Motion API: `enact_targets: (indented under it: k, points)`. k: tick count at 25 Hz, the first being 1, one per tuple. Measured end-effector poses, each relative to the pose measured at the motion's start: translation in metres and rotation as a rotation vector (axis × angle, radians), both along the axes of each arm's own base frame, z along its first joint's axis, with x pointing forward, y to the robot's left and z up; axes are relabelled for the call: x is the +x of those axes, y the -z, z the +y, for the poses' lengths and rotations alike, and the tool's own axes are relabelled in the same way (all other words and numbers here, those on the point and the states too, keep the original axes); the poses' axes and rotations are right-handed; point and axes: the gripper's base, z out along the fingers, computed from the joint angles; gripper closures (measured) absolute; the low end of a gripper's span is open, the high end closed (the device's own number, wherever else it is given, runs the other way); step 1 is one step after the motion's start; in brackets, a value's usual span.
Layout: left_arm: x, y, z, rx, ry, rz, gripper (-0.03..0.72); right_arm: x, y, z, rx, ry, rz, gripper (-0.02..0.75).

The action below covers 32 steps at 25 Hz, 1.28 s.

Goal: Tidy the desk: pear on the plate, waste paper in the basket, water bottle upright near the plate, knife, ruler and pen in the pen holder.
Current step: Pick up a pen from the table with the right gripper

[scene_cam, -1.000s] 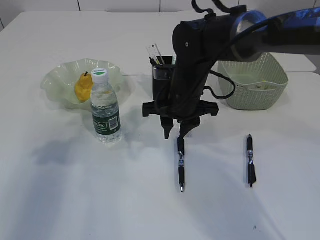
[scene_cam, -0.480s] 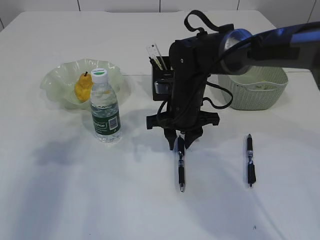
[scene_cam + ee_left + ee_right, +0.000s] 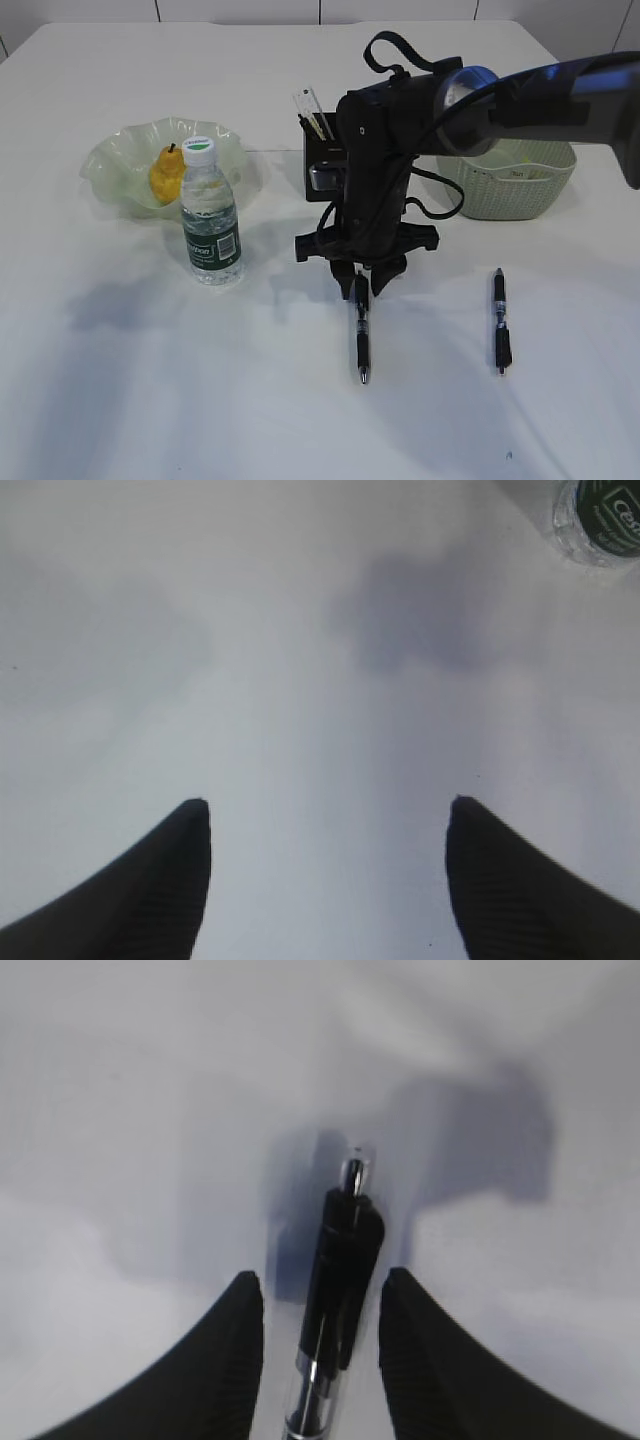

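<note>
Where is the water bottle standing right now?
In the exterior view, the small clear plastic water bottle with the dark green label stands upright on the left side of the white table, just in front of the ruffled pale-green glass plate holding the yellow-orange pear.

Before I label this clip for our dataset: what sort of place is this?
Probably a lab desk staged as a home or office workspace: a bare white table set with a pen holder, two loose pens, and a pear on a plate.
</note>
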Motion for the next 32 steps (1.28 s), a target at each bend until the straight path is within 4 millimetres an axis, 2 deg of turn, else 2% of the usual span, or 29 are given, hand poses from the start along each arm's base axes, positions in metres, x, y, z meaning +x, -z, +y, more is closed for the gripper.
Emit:
enact_targets:
  k: [32]
  points:
    - [0.0005, -0.0002, 0.0, 0.0, 0.0, -0.006, 0.167, 0.0032, 0.0081, -0.0004, -0.005, 0.007, -0.014, 0.445]
